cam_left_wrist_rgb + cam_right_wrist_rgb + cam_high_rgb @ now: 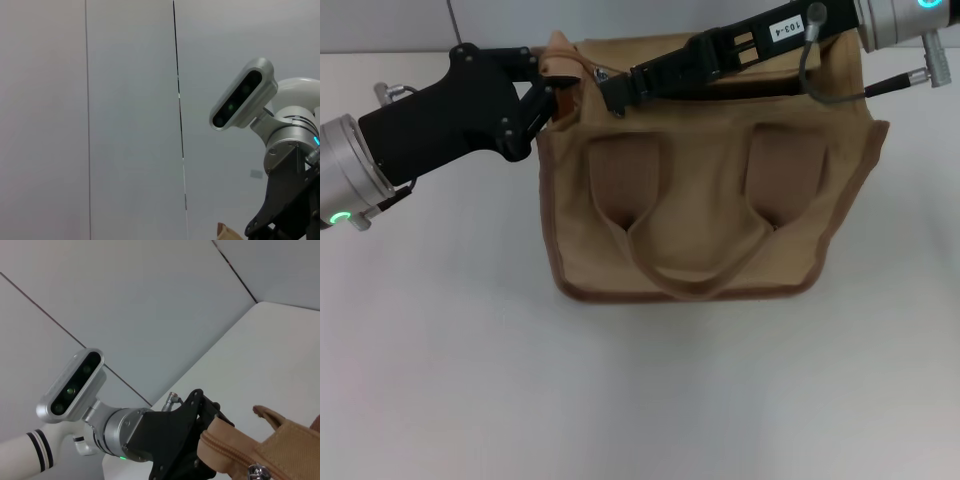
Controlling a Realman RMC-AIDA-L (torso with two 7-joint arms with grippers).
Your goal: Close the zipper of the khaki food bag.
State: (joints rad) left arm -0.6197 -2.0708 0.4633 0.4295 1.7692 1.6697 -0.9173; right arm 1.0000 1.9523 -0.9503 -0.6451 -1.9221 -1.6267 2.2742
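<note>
The khaki food bag (710, 220) stands upright on the white table, handles facing me. My left gripper (548, 92) is shut on the bag's top left end; the right wrist view shows the left gripper (185, 440) clamping that end of the bag (290, 450). From the upper right my right gripper (610, 92) reaches over the bag's top, its fingers open at the silver pull tab (601, 73). The zipper (227, 450) runs closed from the held end to the pull tab (256, 471). The right arm hides the rest of the zipper.
The white table (620, 400) stretches in front of and beside the bag. A grey panelled wall (125, 100) stands behind. The left wrist view shows the right arm (290, 200) with its wrist camera (242, 100) and a corner of the bag (227, 232).
</note>
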